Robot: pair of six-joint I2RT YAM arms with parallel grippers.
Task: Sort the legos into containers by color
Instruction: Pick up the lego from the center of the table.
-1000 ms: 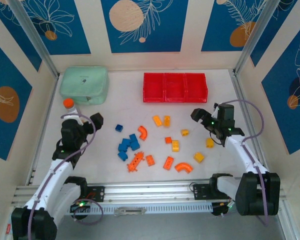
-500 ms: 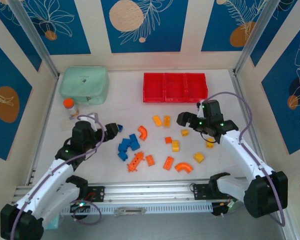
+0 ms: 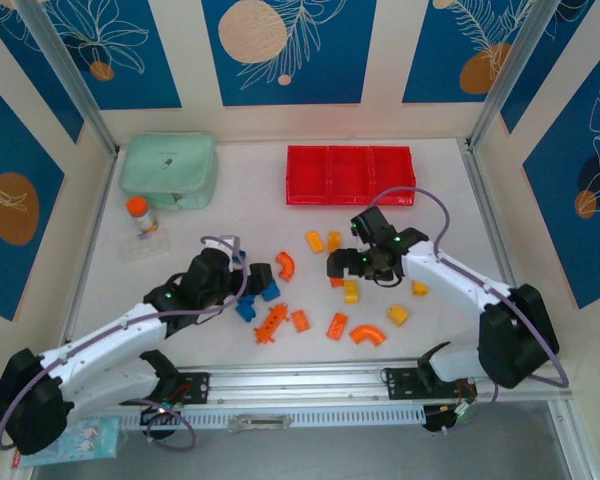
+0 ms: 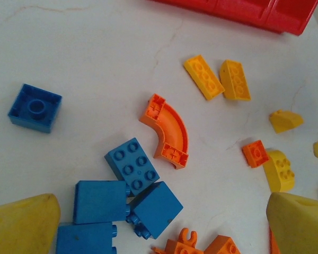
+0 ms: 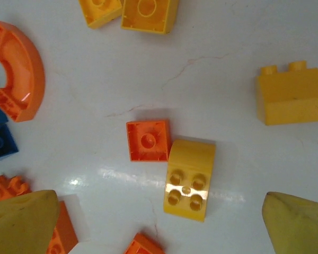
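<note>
Yellow, orange and blue plastic lego bricks [image 3: 398, 314] lie scattered on the white table [image 3: 250, 200], well apart from three joined red plastic bins [image 3: 351, 174] behind. The right gripper [image 5: 159, 222], spread wide, hangs over a small orange square brick [image 5: 147, 139] touching a rounded yellow brick [image 5: 188, 180]. The left gripper [image 4: 160, 225], equally wide, covers clustered blue bricks [image 4: 100, 201] from above.

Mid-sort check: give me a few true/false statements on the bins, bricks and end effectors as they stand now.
1. The red containers are empty. True.
2. The right end effector is shut on a brick. False: it is open above the table, holding nothing.
3. The small orange square brick touches a yellow brick. True.
4. The blue bricks lie in a container. False: they lie on the table under the open left end effector.
5. The mint-green case sits right of the containers. False: it sits to their left.
</note>
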